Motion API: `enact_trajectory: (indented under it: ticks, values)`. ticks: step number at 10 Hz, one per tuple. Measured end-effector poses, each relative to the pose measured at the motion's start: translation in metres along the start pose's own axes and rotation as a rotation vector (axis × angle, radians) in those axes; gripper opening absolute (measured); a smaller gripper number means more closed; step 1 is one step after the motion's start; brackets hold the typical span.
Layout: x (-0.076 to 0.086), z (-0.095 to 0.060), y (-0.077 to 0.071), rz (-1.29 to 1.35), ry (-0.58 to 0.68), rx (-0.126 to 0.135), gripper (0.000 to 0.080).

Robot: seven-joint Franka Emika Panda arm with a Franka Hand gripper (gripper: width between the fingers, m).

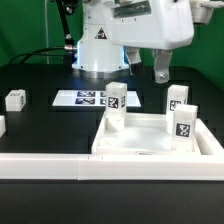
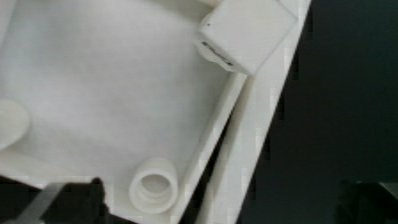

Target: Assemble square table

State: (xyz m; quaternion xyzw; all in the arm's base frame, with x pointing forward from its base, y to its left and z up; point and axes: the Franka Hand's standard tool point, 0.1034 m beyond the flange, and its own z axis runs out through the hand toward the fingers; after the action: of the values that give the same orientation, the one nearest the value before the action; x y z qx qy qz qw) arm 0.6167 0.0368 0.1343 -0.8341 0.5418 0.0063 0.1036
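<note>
Gripper (image 1: 161, 73) hangs w/ jaws wide, empty, well above the near side of the square tabletop (image 1: 150, 150), which lies on the black bench (image 1: 45, 125) against the long white rail (image 1: 40, 168) at the front. Progress approx.: three leg blocks stand upright at its corners, i.e. far-left leg (image 1: 116, 100), far-right leg (image 1: 178, 97), near-right leg (image 1: 185, 125). A 4th leg block (image 1: 15, 100) sits loose, well apart toward the exterior view's left, near the marker board (image 1: 82, 99); wrist view shows an open socket (image 2: 157, 186) in the tabletop, so one leg is prob. left.
</note>
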Motion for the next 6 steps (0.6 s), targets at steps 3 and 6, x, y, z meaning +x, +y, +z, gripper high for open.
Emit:
enact_trajectory:
  ticks: [3, 6]
  values:
    - [0.039, 0.000, 0.090, -0.344, -0.010, 0.005, 0.0649]
    - [0.063, 0.003, 0.138, -0.565, 0.033, -0.021, 0.0649]
